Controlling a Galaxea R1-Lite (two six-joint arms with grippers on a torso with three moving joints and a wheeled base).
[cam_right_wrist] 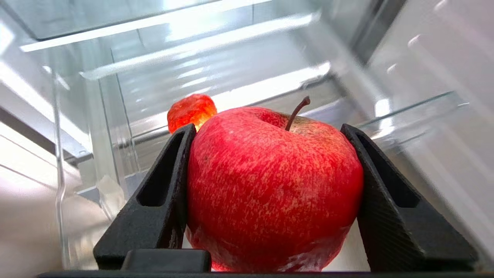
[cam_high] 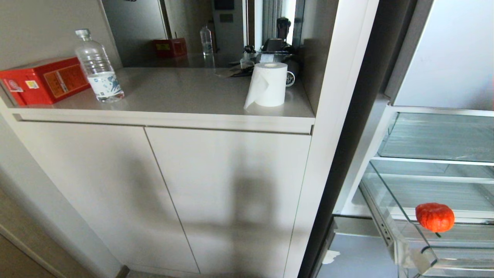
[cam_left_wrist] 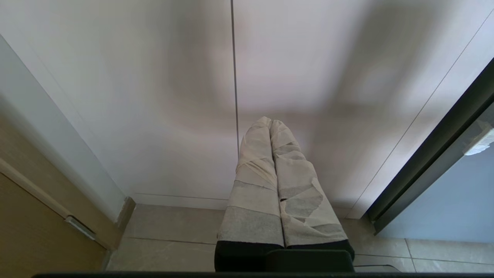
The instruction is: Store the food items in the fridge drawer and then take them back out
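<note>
Red apple (cam_right_wrist: 270,185) is sitting clamped between the black fingers of the right gripper (cam_right_wrist: 270,193), filling the centre of the right wrist view inside the clear fridge drawer (cam_right_wrist: 417,112). It is looking smooth, rigid and likely light, so gripping across its widest girth seems safest against slipping. The head view is showing the ribbed orange pumpkin-like food (cam_high: 435,217) at lower right, with no arm visible. Left gripper (cam_left_wrist: 270,127) is hanging pressed shut, empty.

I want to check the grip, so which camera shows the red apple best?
The right wrist view: the red apple fills it, clamped in the right claw. The head and left wrist views show none of it.
</note>
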